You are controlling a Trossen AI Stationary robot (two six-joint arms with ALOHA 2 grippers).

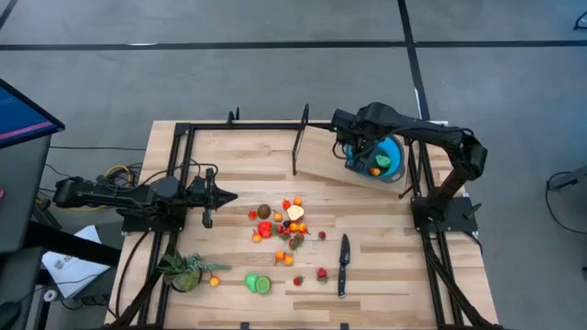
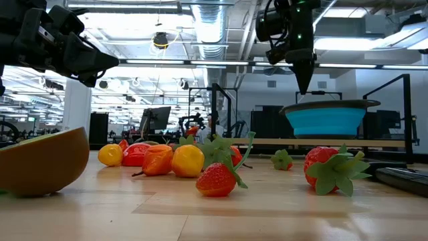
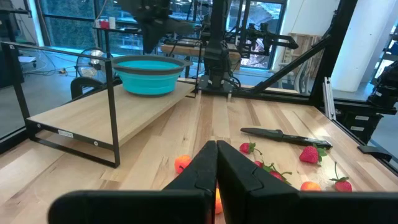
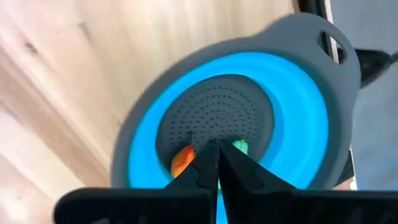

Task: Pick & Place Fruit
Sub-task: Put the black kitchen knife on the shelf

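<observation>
The right arm reaches from its base at the desk's [image 1: 385, 275] right edge, elbow bent, forearm stretched toward the far right corner. Its right hand [image 4: 217, 163] points down over the blue bowl [image 4: 298, 118], fingers pressed together and empty, the tips above the bowl's perforated grey bottom. In the low view the hand hangs just above the bowl's rim. The bowl sits on a raised wooden ramp [image 1: 316, 156] at the far right of the desk.

2 pieces of fruit lie inside the bowl: an orange one [image 4: 181, 160] and a green one [image 4: 240, 147], either side of the closed fingertips.

The left arm lies low and level along the desk's left side, forearm pointing toward the middle. Its left hand [image 3: 217, 163] is also pressed together, holding nothing, aimed across the desk at the loose fruit.

Most of the fruit [image 1: 280, 225] is scattered in a cluster at the desk's centre: red, orange, yellow and brown pieces. More lie nearer the front edge, including a green slice [image 1: 258, 284] and a strawberry [image 1: 322, 273]. A knife [image 1: 344, 261] lies right of the cluster, and a leafy plant [image 1: 183, 270] sits at the front left.
</observation>
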